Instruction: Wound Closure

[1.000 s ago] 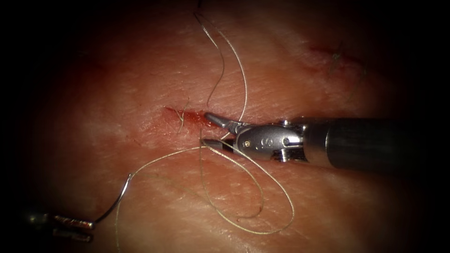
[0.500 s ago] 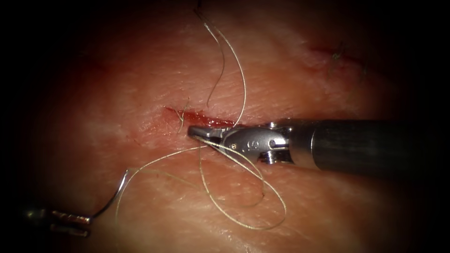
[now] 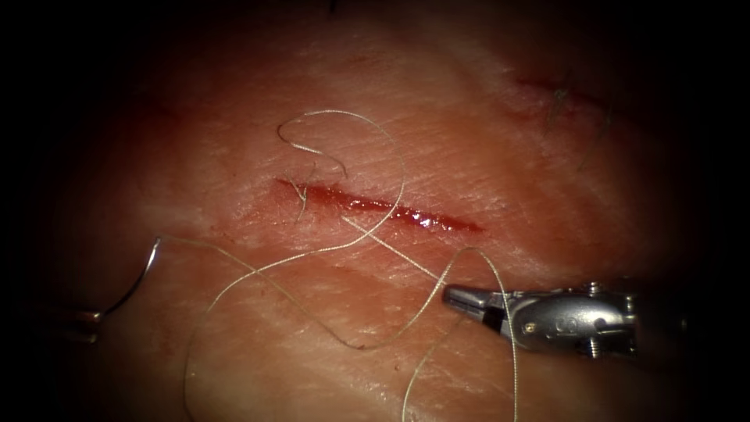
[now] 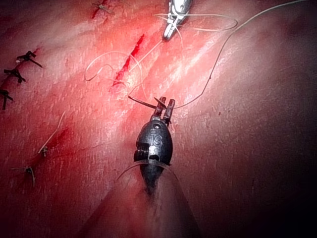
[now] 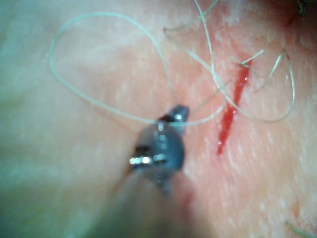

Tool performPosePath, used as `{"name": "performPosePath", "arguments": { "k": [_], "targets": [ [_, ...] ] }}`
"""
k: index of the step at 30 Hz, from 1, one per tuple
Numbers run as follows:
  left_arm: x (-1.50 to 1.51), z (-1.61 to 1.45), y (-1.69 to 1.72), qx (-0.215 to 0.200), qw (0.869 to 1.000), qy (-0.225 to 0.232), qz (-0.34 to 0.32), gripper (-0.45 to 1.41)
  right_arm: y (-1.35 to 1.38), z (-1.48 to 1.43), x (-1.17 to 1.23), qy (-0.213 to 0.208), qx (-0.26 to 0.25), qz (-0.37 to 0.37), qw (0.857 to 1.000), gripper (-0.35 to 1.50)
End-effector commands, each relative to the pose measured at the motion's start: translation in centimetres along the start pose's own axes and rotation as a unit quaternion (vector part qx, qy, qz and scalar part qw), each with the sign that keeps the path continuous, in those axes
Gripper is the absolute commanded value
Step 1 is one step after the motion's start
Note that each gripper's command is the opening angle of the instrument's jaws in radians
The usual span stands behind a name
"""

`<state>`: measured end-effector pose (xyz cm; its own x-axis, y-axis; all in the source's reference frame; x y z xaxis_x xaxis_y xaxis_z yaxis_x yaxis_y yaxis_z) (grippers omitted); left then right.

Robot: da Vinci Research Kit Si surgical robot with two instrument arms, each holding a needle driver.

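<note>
The cut (image 3: 379, 205) runs across the tissue (image 3: 437, 141), wet with red fluid. My left tool (image 3: 84, 319) sits at the far left, below the cut's left end, jaws shut on one end of the curved needle (image 3: 133, 281). The needle is free of the tissue and the thread (image 3: 258, 270) leaves its upper end. In the left wrist view, that tool (image 4: 165, 106) grips the needle (image 4: 142, 102). My right tool (image 3: 469, 301) lies below the cut's right half, jaws shut on a straight strand of thread (image 3: 391, 248) coming from the cut. My right tool (image 5: 174, 118) meets thread at its tip.
Loose thread loops lie above the cut (image 3: 351, 125) and below it (image 3: 344, 340). A short cut end of thread (image 3: 301, 197) sticks up at the cut's left end. An older stitched cut (image 3: 558, 92) lies at the upper right. Several dark knots (image 4: 20, 67) dot the tissue.
The right tool's jaws closed at the cut, then drew back down and right, dragging thread; the strands from the top edge dropped into a loop. The left tool carried the needle left and up.
</note>
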<state>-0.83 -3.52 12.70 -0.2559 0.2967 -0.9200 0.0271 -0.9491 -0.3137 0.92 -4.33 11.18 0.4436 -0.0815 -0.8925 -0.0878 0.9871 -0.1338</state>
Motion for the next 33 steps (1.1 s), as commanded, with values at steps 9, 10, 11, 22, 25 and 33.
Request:
{"name": "performPosePath", "arguments": {
  "k": [9,10,11,22,25,33],
  "targets": [
    [-0.17,-0.16,-0.06,0.011,1.000,-0.006,-0.004,-0.45,-0.36,-0.78,-0.09,-0.018,-0.017,0.015,1.000,-0.35],
    [-0.19,-0.25,-0.08,0.015,1.000,-0.008,-0.006,-0.45,-0.45,-0.88,-0.09,-0.018,-0.009,0.020,1.000,-0.35],
    [-0.20,-0.29,-0.08,0.018,1.000,-0.009,-0.006,-0.45,-0.49,-0.92,-0.08,-0.020,-0.005,0.021,1.000,-0.35],
    [-0.19,-0.47,-0.10,0.031,0.999,-0.012,-0.013,-0.45,-0.85,-1.41,0.17,-0.044,0.068,0.030,0.996,-0.35],
    [-0.19,-0.48,-0.09,0.033,0.999,-0.013,-0.013,-0.45,-0.84,-1.51,0.21,-0.044,0.092,0.036,0.994,-0.35],
    [-0.16,-0.47,-0.06,0.027,0.999,-0.010,-0.014,-0.45,-0.33,-1.97,-0.17,-0.041,0.138,0.079,0.986,1.25]
  ]
}}
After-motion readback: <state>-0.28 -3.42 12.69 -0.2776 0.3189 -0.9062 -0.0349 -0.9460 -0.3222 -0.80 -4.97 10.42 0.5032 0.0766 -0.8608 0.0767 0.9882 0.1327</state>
